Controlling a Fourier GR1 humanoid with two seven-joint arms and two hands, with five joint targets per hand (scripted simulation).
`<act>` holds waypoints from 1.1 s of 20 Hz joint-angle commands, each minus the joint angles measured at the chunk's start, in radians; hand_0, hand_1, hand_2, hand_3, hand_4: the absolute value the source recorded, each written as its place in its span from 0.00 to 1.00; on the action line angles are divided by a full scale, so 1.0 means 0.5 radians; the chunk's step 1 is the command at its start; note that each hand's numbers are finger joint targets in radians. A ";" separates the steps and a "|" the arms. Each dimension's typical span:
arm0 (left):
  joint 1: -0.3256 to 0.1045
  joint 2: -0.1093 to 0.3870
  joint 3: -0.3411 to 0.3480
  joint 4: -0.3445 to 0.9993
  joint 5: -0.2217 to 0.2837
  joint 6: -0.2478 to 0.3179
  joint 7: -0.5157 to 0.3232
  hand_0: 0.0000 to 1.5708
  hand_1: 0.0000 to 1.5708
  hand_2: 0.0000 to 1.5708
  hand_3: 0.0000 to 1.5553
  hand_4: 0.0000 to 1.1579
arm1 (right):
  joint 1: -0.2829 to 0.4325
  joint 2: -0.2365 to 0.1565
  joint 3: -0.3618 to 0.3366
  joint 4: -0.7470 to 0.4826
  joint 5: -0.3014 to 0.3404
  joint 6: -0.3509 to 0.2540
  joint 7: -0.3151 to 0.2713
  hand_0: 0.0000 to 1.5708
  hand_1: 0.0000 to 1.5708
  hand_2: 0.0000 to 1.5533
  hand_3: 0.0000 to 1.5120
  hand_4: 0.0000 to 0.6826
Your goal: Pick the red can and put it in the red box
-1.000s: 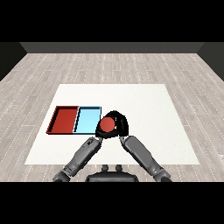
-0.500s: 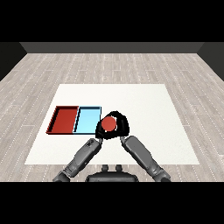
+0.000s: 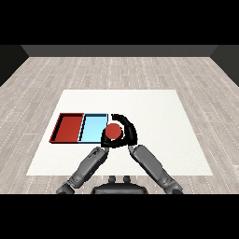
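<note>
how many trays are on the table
2. The red tray lies toward the table's left side, and the light blue tray lies right beside it, next to the red can in the left hand. No others show.

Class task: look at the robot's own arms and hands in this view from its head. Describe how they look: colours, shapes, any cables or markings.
Two grey forearms, rounded and tube-like, come in from the lower corners. The right hand is black, with slim fingers and a thumb. Of the left hand only a small black part shows. No cables or markings can be made out.
</note>
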 commanded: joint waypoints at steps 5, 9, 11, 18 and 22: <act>-0.066 -0.011 -0.048 0.149 0.123 0.087 -0.197 1.00 1.00 1.00 0.96 0.98 | 0.060 -0.023 -0.119 -0.053 0.035 0.108 0.137 0.00 0.00 0.00 0.00 0.00; 0.005 -0.011 -0.005 -0.024 -0.046 0.077 -0.059 1.00 1.00 1.00 0.96 0.98 | 0.164 0.016 0.066 -0.111 0.133 -0.048 0.091 0.00 0.00 0.00 0.00 0.00; -0.013 -0.011 0.048 -0.040 -0.108 0.078 0.030 1.00 1.00 1.00 0.95 0.98 | 0.091 0.017 -0.155 0.044 0.045 0.128 0.023 0.00 0.00 0.00 0.00 0.00; 0.070 0.056 0.162 -0.080 -0.143 0.007 0.018 1.00 1.00 1.00 0.94 0.98 | 0.153 0.016 -0.144 -0.104 -0.074 0.129 -0.014 0.00 0.00 0.00 0.00 0.00; -0.087 -0.007 0.178 -0.200 -0.250 0.151 0.292 1.00 1.00 0.99 0.94 0.98 | 0.314 -0.103 -0.284 -0.418 0.001 0.255 0.108 0.00 0.00 0.00 0.00 0.00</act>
